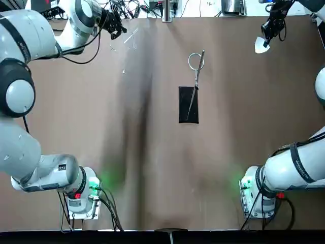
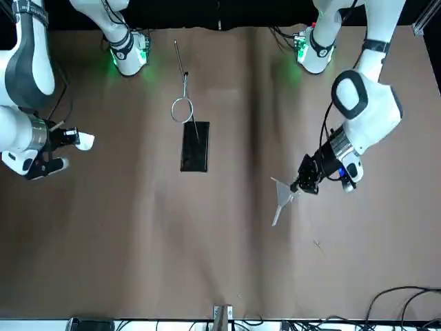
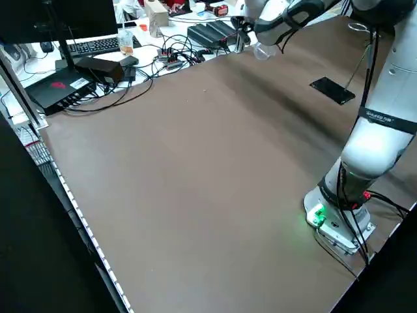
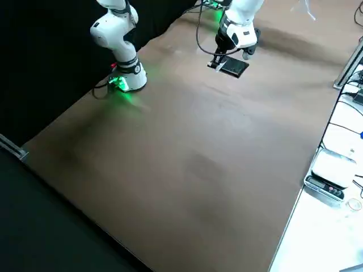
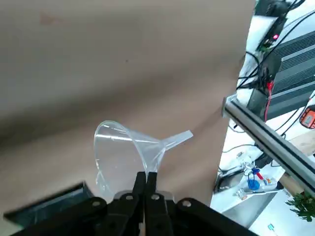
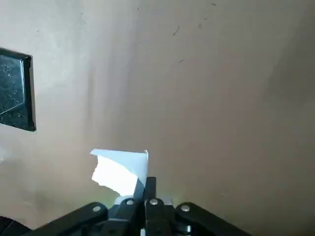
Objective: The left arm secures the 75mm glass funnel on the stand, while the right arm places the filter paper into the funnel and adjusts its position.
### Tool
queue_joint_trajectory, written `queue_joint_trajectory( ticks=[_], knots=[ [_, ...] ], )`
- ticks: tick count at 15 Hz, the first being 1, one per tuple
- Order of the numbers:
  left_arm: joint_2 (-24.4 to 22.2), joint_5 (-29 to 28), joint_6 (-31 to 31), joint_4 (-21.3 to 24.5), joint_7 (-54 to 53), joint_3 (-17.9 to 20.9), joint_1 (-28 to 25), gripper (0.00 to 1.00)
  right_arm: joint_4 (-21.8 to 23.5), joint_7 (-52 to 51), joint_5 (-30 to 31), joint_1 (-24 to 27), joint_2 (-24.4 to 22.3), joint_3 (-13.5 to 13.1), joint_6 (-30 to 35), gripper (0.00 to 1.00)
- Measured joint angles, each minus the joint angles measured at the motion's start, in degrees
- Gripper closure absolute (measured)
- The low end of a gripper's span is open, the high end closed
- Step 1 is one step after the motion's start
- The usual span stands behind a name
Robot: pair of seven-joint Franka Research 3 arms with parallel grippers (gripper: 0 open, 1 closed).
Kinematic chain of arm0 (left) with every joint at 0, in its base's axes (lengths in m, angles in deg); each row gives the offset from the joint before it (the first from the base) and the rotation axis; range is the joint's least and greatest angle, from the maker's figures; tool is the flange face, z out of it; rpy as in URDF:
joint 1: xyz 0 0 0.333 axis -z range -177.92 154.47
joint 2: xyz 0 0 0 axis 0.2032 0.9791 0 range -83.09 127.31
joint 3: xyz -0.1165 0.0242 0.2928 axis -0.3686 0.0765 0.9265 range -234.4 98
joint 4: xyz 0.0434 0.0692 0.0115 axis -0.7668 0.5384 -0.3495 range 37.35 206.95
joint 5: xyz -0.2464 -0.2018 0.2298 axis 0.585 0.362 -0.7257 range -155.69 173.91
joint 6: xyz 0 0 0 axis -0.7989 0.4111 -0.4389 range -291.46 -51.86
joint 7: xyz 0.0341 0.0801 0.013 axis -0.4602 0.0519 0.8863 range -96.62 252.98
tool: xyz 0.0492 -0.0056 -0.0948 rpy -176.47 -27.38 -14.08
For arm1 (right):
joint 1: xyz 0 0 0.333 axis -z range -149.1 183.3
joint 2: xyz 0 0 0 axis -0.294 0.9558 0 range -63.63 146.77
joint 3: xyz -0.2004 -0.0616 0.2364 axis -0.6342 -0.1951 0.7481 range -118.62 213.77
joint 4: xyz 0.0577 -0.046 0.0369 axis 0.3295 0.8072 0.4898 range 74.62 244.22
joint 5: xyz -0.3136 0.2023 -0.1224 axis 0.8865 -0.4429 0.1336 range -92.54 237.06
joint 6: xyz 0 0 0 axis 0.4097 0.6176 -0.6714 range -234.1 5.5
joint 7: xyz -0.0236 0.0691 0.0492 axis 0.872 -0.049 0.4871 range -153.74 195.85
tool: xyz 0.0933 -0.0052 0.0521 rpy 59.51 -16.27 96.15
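Observation:
The stand lies at the table's middle, with its black base (image 1: 188, 104) toward me and its wire ring (image 1: 195, 61) on the far side; nothing sits in the ring. My left gripper (image 2: 303, 181) hangs at the far left, shut on the rim of the clear glass funnel (image 5: 123, 152), whose stem (image 2: 278, 214) points away over the table. At the far right my right gripper (image 1: 270, 31) is shut on the white folded filter paper (image 1: 261, 46), also seen in the right wrist view (image 6: 120, 169). Both are well apart from the stand.
Cables and electronics (image 3: 98, 59) crowd the bench past the table's far edge, behind an aluminium rail (image 5: 266, 142). Both arm bases (image 1: 84, 195) (image 1: 256, 195) with green lights stand at the near edge. The brown tabletop (image 1: 152, 162) lies between them and the stand.

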Motion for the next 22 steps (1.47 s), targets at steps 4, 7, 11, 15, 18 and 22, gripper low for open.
queue_joint_trajectory(
  ticks=[4, 7, 11, 15, 18, 22],
  knots=[
    [-4.30, -2.68, 6.42, -0.04, 12.66, -0.10, 0.14, 0.97, 0.12, 0.01, -0.02, 0.41, 0.75, -0.40, -2.20, 0.99],
    [-6.33, -6.63, 11.29, -0.84, 22.99, -0.46, 0.24, 0.97, 0.22, 0.01, -0.02, 0.57, 0.90, -0.44, -2.38, 0.99],
    [-6.67, -9.61, 14.90, -3.14, 32.37, -0.75, 0.98, 0.97, 0.22, 0.01, -0.02, 0.58, 0.90, -0.44, -2.39, 0.99],
    [-6.68, -9.68, 19.11, -5.29, 34.89, -1.21, 0.87, 0.97, 0.28, 0.01, -0.03, 0.58, 0.90, -0.44, -2.39, 0.99],
    [-6.68, -11.25, 21.07, -6.92, 34.22, -1.21, 0.62, 0.97, 0.29, 0.01, -0.05, 0.58, 0.90, -0.43, -2.39, 0.99],
    [-6.63, -12.07, 23.75, -8.78, 26.55, -1.22, 0.63, 0.97, 0.31, 0.01, -0.06, 0.58, 0.90, -0.43, -2.39, 0.99]
  ],
)
